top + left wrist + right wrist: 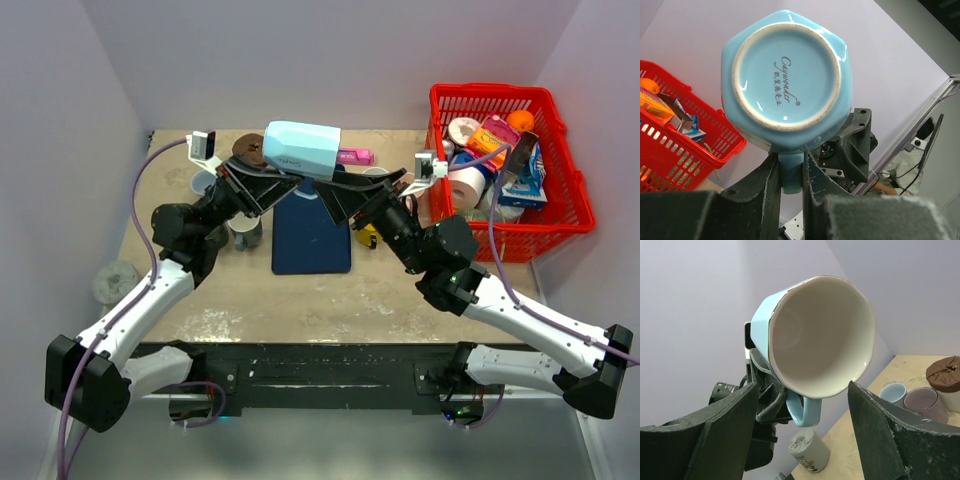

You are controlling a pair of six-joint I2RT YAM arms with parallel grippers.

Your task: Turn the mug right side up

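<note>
The light blue mug (pixel 300 148) is held in the air above the table's back middle, lying on its side with its mouth to the right. My left gripper (pixel 268 185) is shut on its handle. In the left wrist view the mug's base (pixel 785 75) faces the camera and the handle (pixel 790 172) sits pinched between the two fingers. My right gripper (pixel 345 200) is open just right of the mug. In the right wrist view the mug's white inside (pixel 820 335) faces the camera, and the open gripper (pixel 802 386) has a finger on each side, not touching it.
A dark blue mat (pixel 312 235) lies under the mug. A red basket (pixel 560 200) full of items stands at the back right. A grey cup (pixel 245 233), a brown-lidded jar (pixel 248 150) and a pink item (pixel 355 156) stand nearby. A yellow object (pixel 367 237) lies by the mat.
</note>
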